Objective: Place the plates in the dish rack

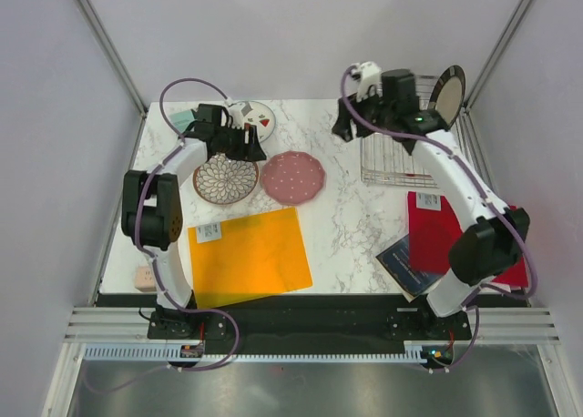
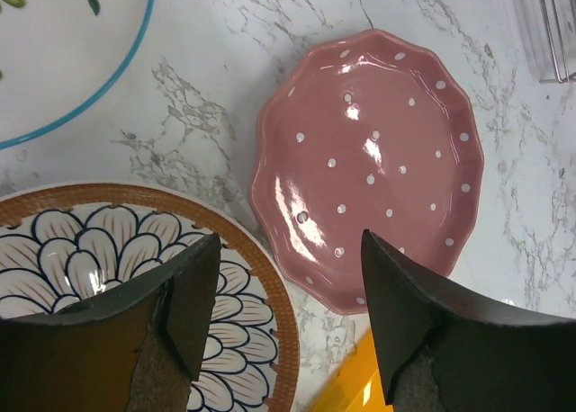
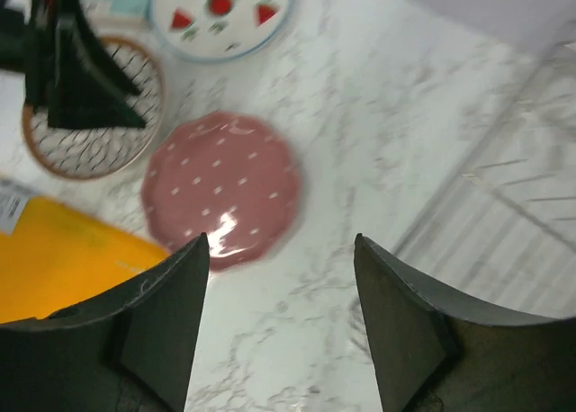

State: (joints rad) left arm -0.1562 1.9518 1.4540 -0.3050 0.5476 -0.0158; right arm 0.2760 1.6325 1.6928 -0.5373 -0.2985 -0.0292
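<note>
Standing dark-rimmed plate [image 1: 447,91], overhead view only

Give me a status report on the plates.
Left gripper, right gripper: jaws open, empty. Dark-rimmed plate upright in dish rack; three plates on table. Nothing blocking.

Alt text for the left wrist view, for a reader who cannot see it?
The open left gripper hangs over a marble table, a pink dotted plate lying flat in view between its jaws. A petal-patterned plate lies at lower left, a blue-rimmed white plate at top left, and the corner of an orange sheet at the bottom.
</note>
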